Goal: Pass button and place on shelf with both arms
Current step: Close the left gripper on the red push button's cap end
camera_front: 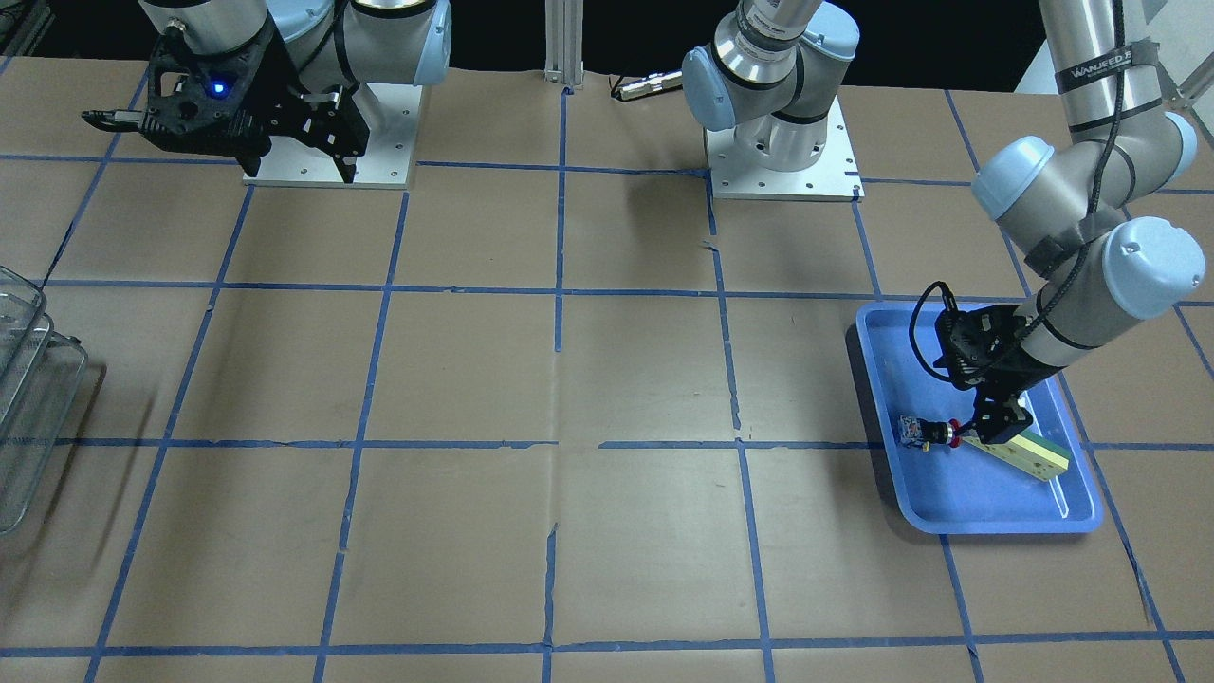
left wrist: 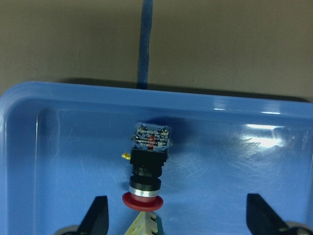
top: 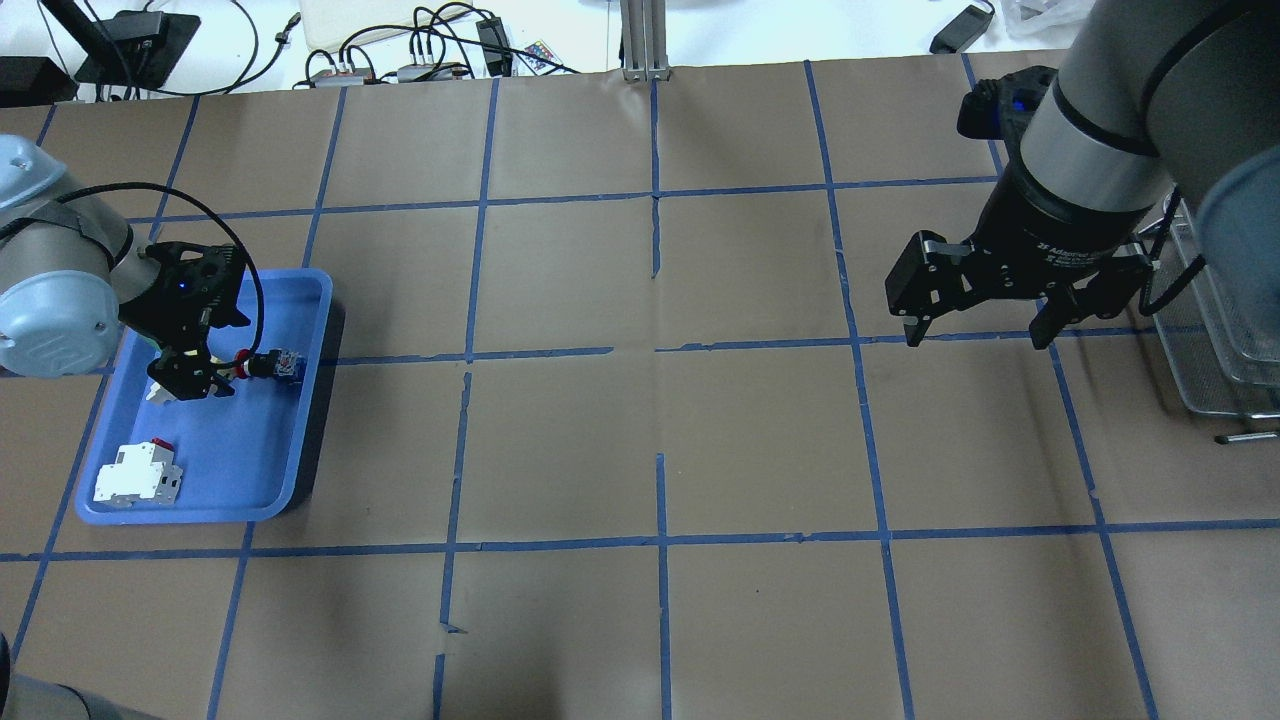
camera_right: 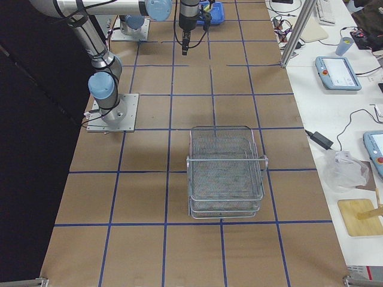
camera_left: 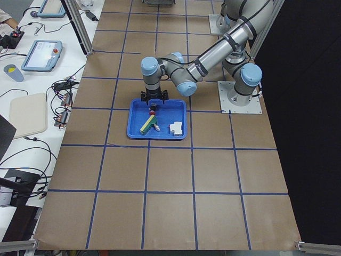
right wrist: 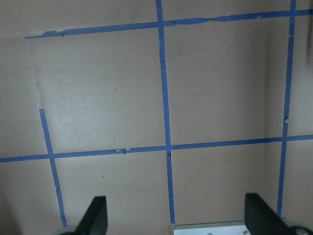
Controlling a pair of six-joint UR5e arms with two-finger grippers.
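Observation:
The button (left wrist: 149, 161) lies in the blue tray (left wrist: 49, 93), its red head towards my left gripper (left wrist: 178, 215) and its clear block pointing away. The left gripper is open and low over the tray, its fingertips (left wrist: 100, 215) wide apart on either side of the red head and not touching it. The button also shows in the overhead view (top: 265, 364) and the front view (camera_front: 925, 432). My right gripper (top: 975, 335) is open and empty above the table, away from the wire-mesh shelf (top: 1225, 330). The shelf (camera_right: 226, 173) shows whole in the right exterior view.
A white-and-red block (top: 137, 472) lies in the tray's near corner. A green-and-cream bar (camera_front: 1034, 455) lies in the tray under the left gripper. The table is brown paper with a blue tape grid. Cables and tablets lie beyond the table's far edge.

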